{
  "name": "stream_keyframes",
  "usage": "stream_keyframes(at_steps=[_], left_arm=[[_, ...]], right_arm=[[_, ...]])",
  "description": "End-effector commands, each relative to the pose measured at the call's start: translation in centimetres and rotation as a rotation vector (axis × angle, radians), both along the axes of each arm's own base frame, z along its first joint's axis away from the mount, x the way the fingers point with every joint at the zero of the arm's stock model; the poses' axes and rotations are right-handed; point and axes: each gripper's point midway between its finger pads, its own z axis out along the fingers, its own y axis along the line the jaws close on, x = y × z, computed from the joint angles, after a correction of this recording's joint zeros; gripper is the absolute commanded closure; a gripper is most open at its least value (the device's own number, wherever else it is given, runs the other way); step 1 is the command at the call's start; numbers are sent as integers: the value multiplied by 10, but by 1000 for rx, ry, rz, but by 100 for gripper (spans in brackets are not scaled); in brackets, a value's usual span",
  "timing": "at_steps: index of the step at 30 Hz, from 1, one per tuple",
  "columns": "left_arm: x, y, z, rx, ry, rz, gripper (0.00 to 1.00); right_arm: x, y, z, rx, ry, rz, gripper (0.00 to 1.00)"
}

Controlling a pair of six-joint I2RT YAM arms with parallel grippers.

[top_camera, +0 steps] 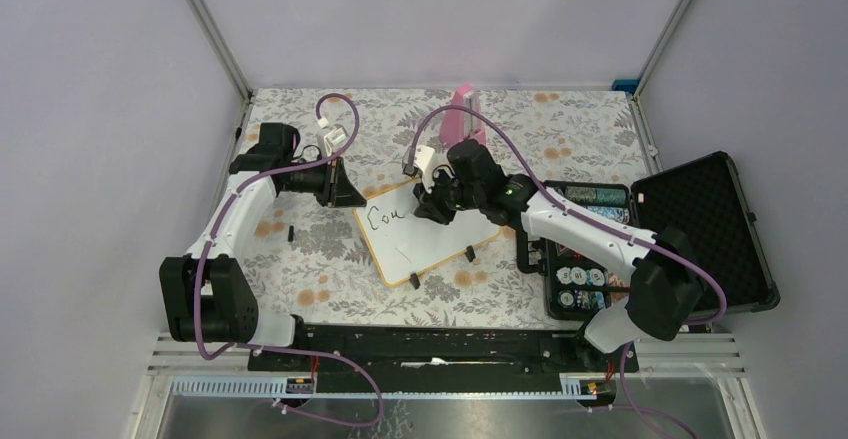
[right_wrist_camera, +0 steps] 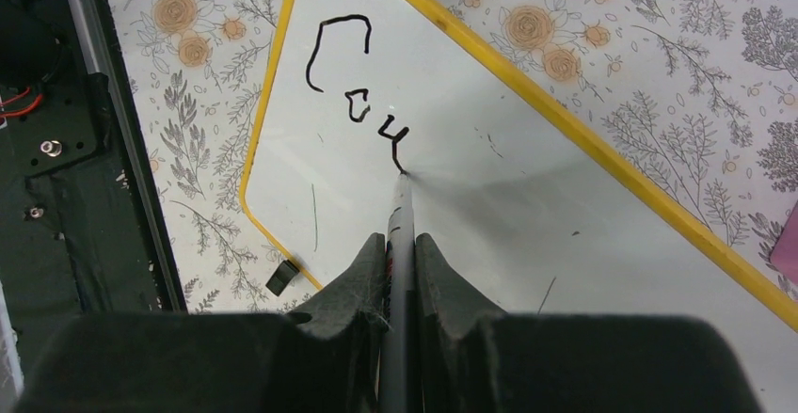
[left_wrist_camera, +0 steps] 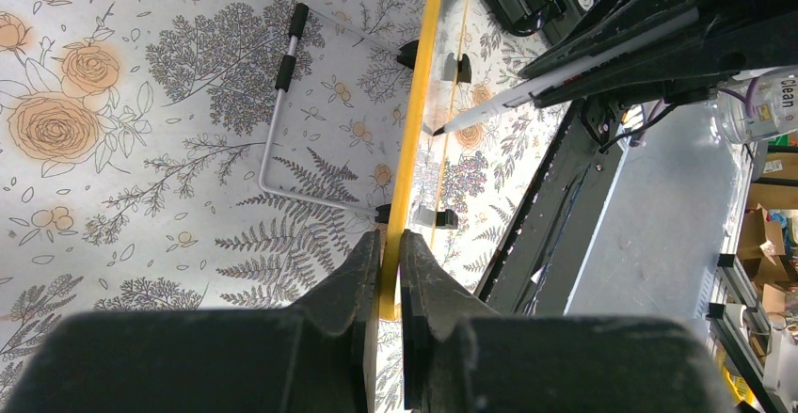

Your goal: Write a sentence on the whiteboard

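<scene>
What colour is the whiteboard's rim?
Yellow; the whiteboard rim shows best in the right wrist view.

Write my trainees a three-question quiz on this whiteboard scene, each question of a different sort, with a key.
1. True or false: the left gripper is shut on the edge of the whiteboard.
2. Pick one. The right gripper holds: A. a marker with its tip on the board; B. an eraser; C. nothing.
3. Fill in the gap: the letters on the board read "___".

Key: 1 true; 2 A; 3 Cou.
</scene>
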Motion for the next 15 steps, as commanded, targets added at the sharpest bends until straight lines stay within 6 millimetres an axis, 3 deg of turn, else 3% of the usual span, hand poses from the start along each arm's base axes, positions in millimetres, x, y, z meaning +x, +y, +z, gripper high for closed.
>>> stream_keyframes(at_steps=[1,6,11,15], left_arm=[[2,3,4,14,-44,4,100],[2,2,5,12,-44,2,100],[2,2,5,12,-46,3,100],[2,2,4,12,-46,2,100]], right_arm=[[0,-10,25,41,-41,3,100],[-1,-11,42,78,-43,8,100],[15,-19,40,82,-36,-33,100],[17,-18,42,99,-41,-28,100]])
